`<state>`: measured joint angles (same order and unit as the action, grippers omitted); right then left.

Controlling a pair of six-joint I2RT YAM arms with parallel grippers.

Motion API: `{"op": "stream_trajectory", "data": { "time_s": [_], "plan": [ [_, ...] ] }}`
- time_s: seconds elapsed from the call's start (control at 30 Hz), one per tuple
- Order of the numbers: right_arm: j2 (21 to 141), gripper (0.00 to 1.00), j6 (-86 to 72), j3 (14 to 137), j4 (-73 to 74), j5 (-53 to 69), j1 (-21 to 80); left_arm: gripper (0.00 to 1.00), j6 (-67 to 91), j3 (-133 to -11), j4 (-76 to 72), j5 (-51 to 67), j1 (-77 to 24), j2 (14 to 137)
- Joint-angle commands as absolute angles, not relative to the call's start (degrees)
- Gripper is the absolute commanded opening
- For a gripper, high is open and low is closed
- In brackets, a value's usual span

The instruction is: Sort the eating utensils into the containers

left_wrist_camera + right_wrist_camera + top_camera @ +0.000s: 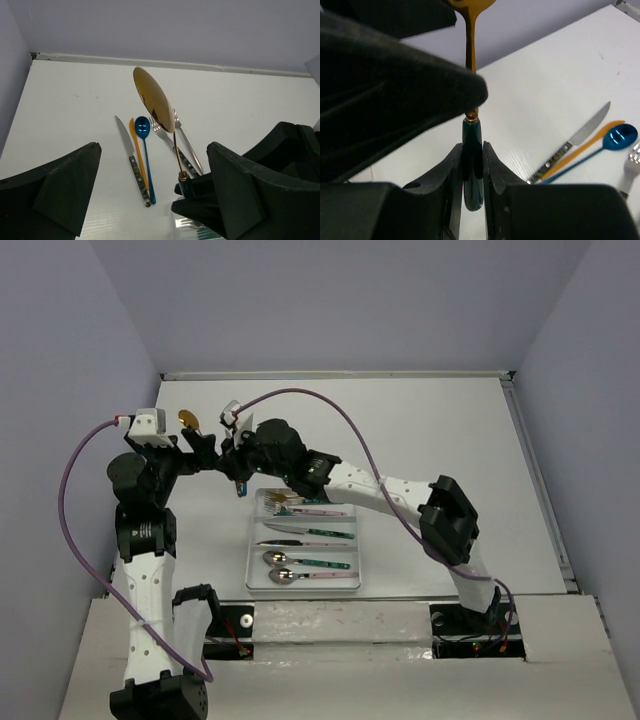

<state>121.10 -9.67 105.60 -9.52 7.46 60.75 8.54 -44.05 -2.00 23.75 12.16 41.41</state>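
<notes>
Right end effector [472, 148]: fingers clamped on the teal handle of the gold spoon [152, 97], just below the collar where handle meets neck. Left end effector [152, 150]: fingers spread wide, one on each side of the spoon, neither seen touching it. The spoon is held clear of the counter [440, 430], over its far-left part. In the overhead view its long axis runs diagonally, bowl toward the far-left corner and handle toward the near right. The bowl appears to be the higher end, though how steeply the spoon tilts cannot be judged with confidence. On the counter beyond it lie a knife [131, 160], an orange utensil [138, 155], a blue spoon [143, 132] and two forks [170, 142], side by side and nearly parallel, heads toward the far wall. The white tray [251, 565] sits near the counter's front edge, between the two arm bases. Its three compartments run left to right, each holding utensils laid lengthwise with heads to the left; the near one holds two spoons. Counter surface: plain white, matte, with a pale strip along the far edge. Walls [330, 300]: flat grey-lilac on three sides.
</notes>
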Motion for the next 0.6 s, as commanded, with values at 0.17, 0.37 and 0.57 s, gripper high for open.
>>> {"op": "stream_trajectory", "data": {
  "time_s": [0.17, 0.37, 0.57],
  "plan": [
    [101.97, 0.00, 8.95, 89.78, 16.41, 11.33, 60.73, 0.99, -5.01, -49.75, 7.20, 17.32, 12.22, 40.87],
    [89.33, 0.00, 10.55, 74.55, 27.15, 17.92, 60.73, 0.99, -6.15, -49.22, 8.18, 18.02, 12.92, 41.66],
    [85.17, 0.00, 11.95, 63.73, 29.35, 25.31, 61.35, 0.99, -6.15, -48.43, 7.03, 18.02, 13.27, 42.19]
  ]
}}
